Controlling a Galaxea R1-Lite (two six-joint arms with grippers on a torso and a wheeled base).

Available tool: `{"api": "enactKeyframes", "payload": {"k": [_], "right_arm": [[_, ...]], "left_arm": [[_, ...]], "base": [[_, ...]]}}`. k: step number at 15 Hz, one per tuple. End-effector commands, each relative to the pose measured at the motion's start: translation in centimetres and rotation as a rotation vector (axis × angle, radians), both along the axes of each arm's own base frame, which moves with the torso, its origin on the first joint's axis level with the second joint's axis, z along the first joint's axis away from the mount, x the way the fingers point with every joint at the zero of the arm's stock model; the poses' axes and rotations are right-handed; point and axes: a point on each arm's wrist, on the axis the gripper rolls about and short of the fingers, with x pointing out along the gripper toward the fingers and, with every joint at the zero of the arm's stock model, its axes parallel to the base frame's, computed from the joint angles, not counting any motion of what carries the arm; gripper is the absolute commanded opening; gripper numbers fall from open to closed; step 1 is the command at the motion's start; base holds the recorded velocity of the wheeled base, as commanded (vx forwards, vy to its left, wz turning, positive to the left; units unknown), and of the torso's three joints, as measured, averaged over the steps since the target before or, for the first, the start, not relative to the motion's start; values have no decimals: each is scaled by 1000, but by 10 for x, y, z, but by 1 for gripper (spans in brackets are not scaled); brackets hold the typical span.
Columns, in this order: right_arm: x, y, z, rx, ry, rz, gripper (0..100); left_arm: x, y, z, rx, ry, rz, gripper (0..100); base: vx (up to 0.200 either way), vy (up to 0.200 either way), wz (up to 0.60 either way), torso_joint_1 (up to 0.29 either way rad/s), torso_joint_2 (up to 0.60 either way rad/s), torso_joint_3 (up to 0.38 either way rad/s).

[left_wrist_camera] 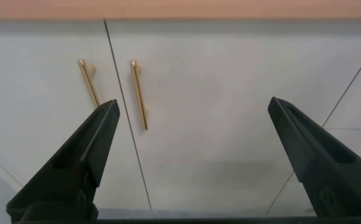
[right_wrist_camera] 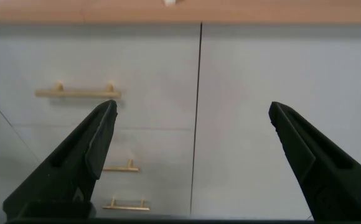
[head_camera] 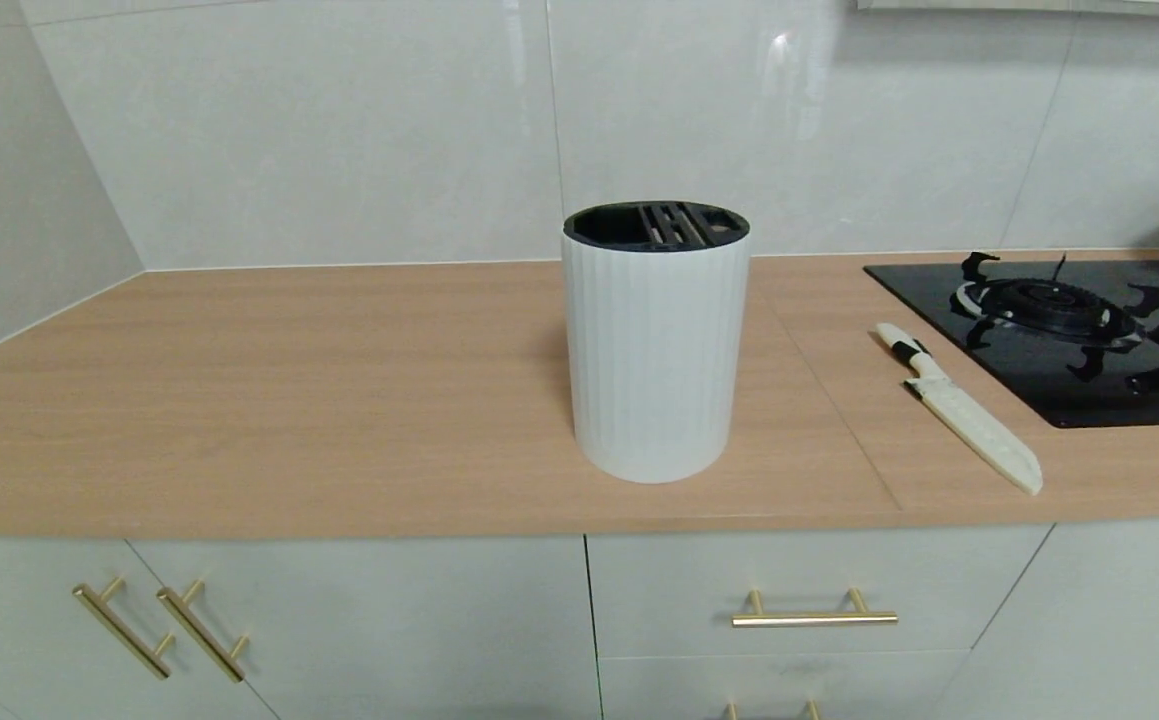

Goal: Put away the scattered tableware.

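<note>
I see the knife lying flat near the counter's right front edge, just beside the hob, which is cut off at the side. The holder stands mid-counter, well apart from the knife. My left gripper and right gripper both gape wide, facing the doors below the counter's front edge.
</note>
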Motion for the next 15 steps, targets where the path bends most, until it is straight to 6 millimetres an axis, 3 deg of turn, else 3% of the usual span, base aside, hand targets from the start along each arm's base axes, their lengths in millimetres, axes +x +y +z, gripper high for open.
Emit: {"api": "enactKeyframes", "payload": {"k": [1,15], "right_arm": [[0,0,0,0,1,1,100],[0,0,0,0,1,1,100]], "left_arm": [[0,0,0,0,0,1,100],[0,0,0,0,0,1,100]], "base": [[0,0,0,163,-466,-300],[0,0,0,214,-520,-310]]}}
